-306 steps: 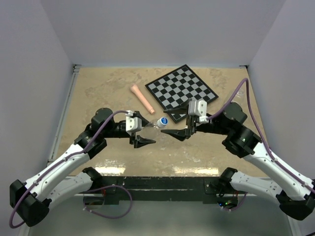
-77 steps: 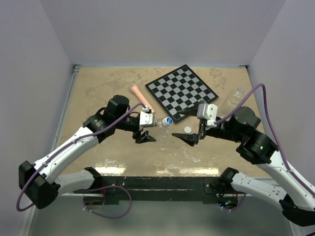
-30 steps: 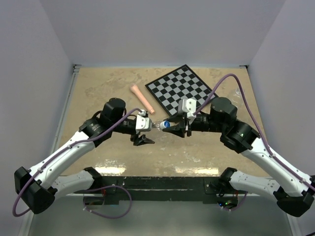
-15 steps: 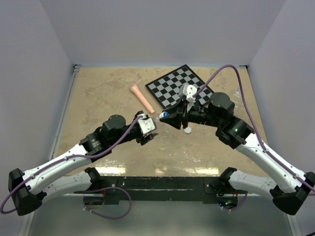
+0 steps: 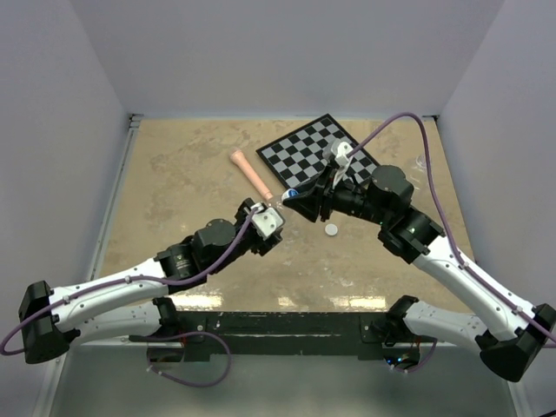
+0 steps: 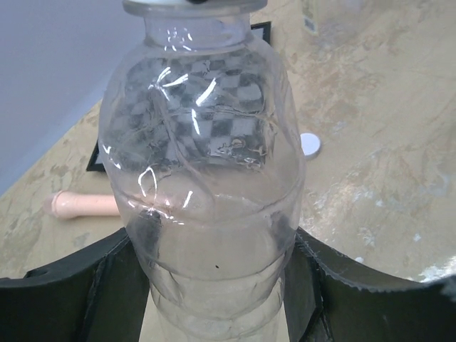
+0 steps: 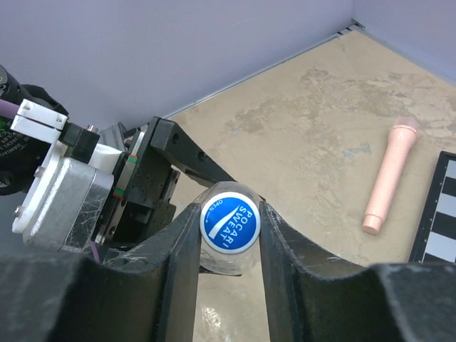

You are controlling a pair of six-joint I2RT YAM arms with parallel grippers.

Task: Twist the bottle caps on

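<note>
In the left wrist view the tiny clear bottle [image 6: 206, 178] fills the frame, and my left gripper [image 6: 214, 256] is shut on its lower body with a black finger on each side. The blue cap [image 7: 229, 221] with white lettering sits on the bottle's neck, clamped between the fingers of my right gripper [image 7: 229, 214]. From above, the left gripper [image 5: 265, 221] and right gripper [image 5: 295, 196] meet at the bottle above the table's middle. The plain white cap [image 5: 331, 229] lies loose on the table, just right of them. The larger bottle [image 6: 335, 18] stands further back, only partly seen.
A pink tapered stick [image 5: 250, 174] lies left of the chequered board [image 5: 321, 155] at the back centre. The left gripper's body [image 7: 71, 178] shows close behind the bottle in the right wrist view. Grey walls enclose the table on three sides.
The left gripper has kept its hold, the right one has closed on the cap, and both have carried the bottle and cap back toward the chequered board. The left arm has stretched forward and the right wrist has swung round.
</note>
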